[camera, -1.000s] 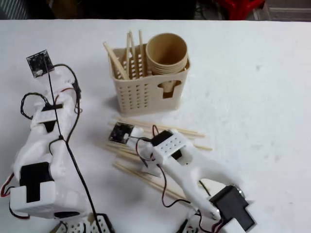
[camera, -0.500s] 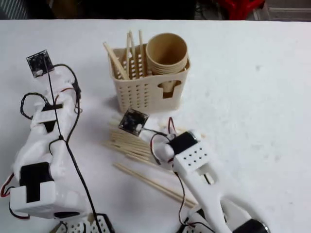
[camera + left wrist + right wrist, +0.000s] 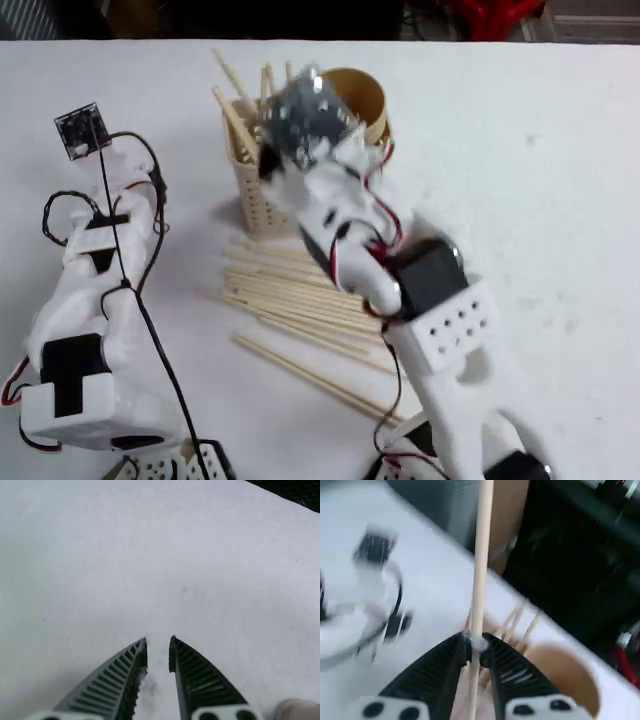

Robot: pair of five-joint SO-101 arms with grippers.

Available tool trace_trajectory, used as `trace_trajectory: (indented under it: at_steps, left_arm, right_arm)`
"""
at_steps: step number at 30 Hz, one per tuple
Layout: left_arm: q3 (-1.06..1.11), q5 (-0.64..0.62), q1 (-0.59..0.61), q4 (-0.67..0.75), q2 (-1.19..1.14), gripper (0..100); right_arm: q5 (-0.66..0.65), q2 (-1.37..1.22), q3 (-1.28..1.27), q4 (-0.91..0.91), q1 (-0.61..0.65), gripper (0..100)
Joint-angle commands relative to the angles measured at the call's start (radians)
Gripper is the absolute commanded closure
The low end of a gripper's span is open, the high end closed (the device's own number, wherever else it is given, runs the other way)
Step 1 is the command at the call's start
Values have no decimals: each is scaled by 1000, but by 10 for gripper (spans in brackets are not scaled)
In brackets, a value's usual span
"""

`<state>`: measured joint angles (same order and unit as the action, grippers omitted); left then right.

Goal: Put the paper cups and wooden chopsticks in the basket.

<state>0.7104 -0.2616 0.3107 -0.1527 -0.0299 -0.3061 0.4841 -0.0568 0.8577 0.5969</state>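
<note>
Right claw [image 3: 475,645] closed on one wooden chopstick [image 3: 481,555], gripped on the shaft, with the long end running out beyond the fingertips. Left claw [image 3: 157,650] a little open, nothing between the jaws, low over bare surface [image 3: 210,555] and well apart from the basket [image 3: 255,205].

Judged by how things lie, the cup part is done: paper cups [image 3: 372,92] nested as one stack inside the basket, on the side farther from the left arm [image 3: 90,290]. The chopstick part is only begun. A few standing chopsticks [image 3: 232,108] lean in the other compartment. A big pile of loose chopsticks [image 3: 295,300] lies flat on the surface just in front of the basket, with one or two more set a little apart toward the near edge. Probably many more trips needed, one stick at a time.

From the high view: the whole layout, the pile, and the right arm [image 3: 400,280] raised over the basket; the grip itself covered there by the wrist parts. From the right wrist view: the grip seen plainly, the stick pinched between the jaws, with the tips of the basket's sticks and a cup rim beyond. From the left wrist view: the narrow gap between the left jaws.
</note>
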Motion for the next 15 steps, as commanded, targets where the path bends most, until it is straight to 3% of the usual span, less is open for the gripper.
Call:
trace_trajectory:
  at_steps: [1, 7, 15]
  left_arm:
    - [-51, 9, 5, -6, 7, 906]
    - [-51, 9, 5, -6, 7, 906]
    - [-51, 9, 5, -3, 7, 906]
  right_arm:
    - [-48, -116, 140, -269, -2, 981]
    - [-54, -257, 224, -476, -7, 981]
    - [-54, -278, 224, -490, -10, 981]
